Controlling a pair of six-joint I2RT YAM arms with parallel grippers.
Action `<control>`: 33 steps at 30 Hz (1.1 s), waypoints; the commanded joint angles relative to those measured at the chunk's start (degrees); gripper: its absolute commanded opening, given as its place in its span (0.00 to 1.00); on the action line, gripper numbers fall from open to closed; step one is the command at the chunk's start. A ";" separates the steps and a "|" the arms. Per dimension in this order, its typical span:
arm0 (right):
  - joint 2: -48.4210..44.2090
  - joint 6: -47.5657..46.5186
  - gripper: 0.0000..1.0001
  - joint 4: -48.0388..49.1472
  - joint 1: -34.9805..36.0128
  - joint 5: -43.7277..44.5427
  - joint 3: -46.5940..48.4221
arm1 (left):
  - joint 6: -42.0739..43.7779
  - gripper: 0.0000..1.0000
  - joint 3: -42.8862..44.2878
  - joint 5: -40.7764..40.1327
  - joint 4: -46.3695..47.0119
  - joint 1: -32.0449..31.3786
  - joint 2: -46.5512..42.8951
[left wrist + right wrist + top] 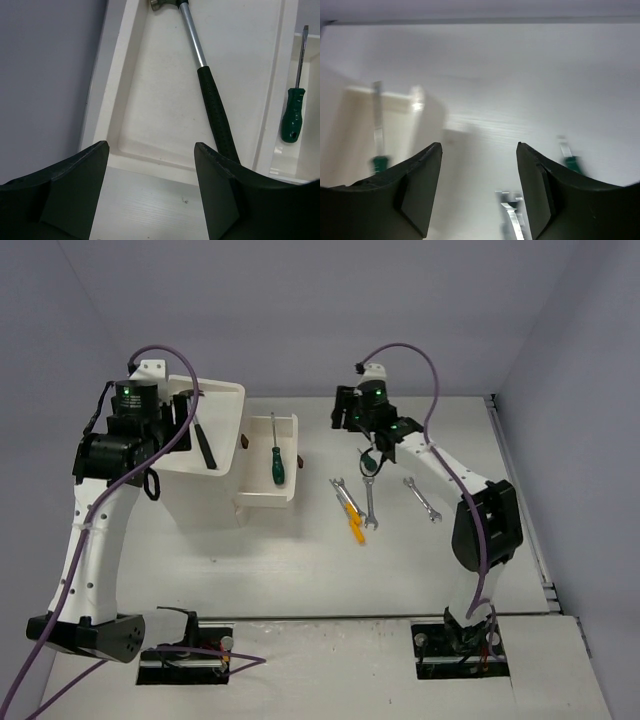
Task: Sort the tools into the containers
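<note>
Currently right gripper (478,147) jaws apart, empty; wrench (369,502) just behind them toward base, long axis fore-aft. Right arm nearer; left gripper (150,165) wide, empty.

**A robotics lab test cell**

A bare, enclosed test bench. Plain grey-lilac walls (300,310) close in a white table (300,560) at the back and sides. Two white-and-black robot arms, the left arm (90,530) and the right arm (440,475), are bolted to dark base plates (185,652) at its near edge. Purple cables (420,352) loop from each arm, and small green status lights (127,393) glow on their joints. On the table are a white plastic cabinet (225,388) and a few loose hand tools (369,505).
</note>
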 commanded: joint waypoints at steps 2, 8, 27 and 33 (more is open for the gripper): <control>-0.46 -12.72 0.60 -4.43 -5.77 1.38 -2.35 | -0.08 0.66 2.06 -0.47 2.08 -0.80 0.57; 6.06 -16.61 0.65 -7.93 -7.39 -0.62 -1.16 | 0.02 0.66 2.76 -0.04 1.99 -1.03 1.02; 13.04 -18.60 0.02 -8.77 -8.56 2.58 -0.54 | 0.49 0.66 1.27 0.05 2.08 -1.06 0.44; 1.77 -15.62 0.00 -7.77 -4.55 1.25 3.12 | 0.27 0.66 1.76 0.37 2.08 -1.15 0.56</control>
